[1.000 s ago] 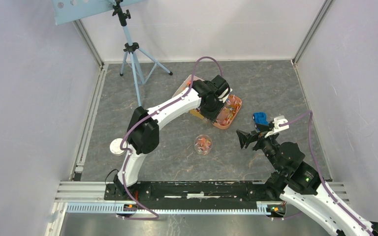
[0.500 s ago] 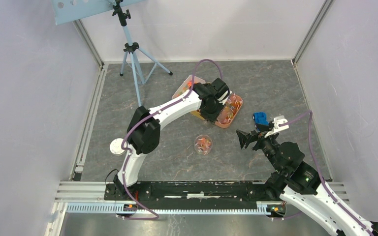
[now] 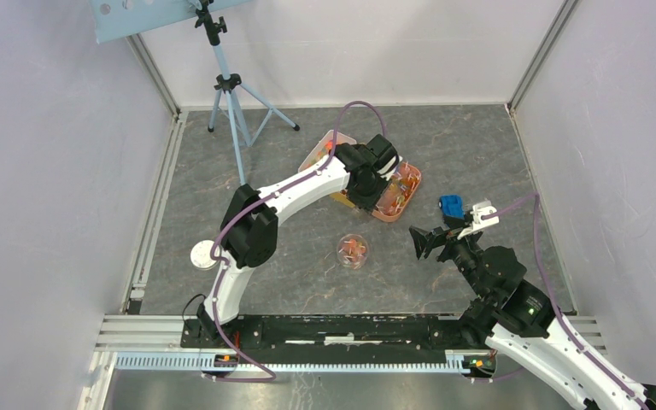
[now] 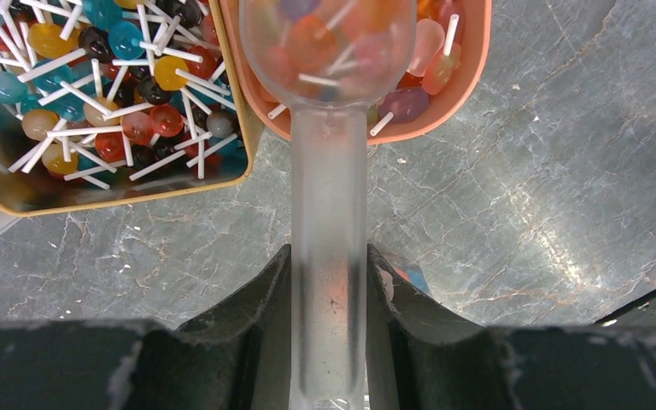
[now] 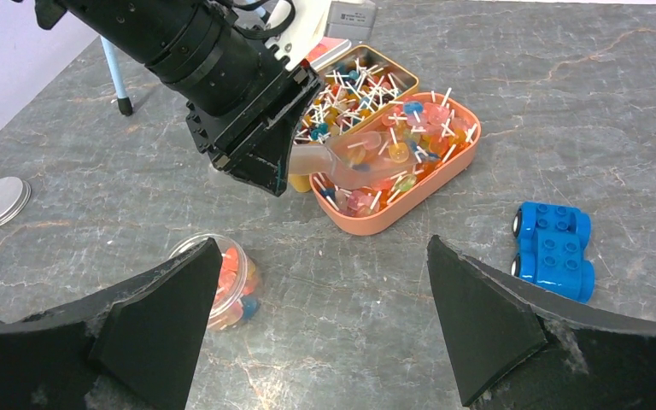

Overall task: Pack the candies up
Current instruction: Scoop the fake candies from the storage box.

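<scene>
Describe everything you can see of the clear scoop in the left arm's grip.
The scoop is frosted, translucent plastic: a straight handle widening into a rounded bowl. The left end effector is shut on the handle, a finger on each side. The bowl sits over the peach tray of lollipops, whose colours show through it; whether it touches them is unclear.

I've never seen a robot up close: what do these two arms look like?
The left arm and right arm have white links, bulky black joints and a looping purple cable each. The left end effector and right end effector are black, with two wedge-shaped fingers.
</scene>
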You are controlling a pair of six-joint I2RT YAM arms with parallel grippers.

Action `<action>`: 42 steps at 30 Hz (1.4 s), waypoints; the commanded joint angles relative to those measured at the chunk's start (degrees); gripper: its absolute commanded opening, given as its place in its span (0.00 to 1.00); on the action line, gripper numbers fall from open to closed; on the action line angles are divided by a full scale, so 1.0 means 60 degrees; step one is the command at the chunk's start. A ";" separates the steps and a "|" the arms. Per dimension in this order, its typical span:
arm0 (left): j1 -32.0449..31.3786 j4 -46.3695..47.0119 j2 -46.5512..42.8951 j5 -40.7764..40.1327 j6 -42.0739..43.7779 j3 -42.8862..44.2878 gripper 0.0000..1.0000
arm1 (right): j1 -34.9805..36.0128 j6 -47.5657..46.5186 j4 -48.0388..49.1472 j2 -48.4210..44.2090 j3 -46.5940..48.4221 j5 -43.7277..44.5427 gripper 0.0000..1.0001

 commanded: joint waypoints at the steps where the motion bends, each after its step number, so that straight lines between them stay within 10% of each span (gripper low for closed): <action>1: 0.0130 -0.0030 -0.0038 -0.0372 -0.0248 0.0585 0.02 | 0.0026 0.0057 0.0313 0.0026 -0.0070 0.0061 0.98; 42: 0.0248 -0.2459 0.1132 -0.0344 -0.0197 0.2675 0.02 | 0.0022 0.0101 0.0418 0.0189 -0.0026 -0.0100 0.98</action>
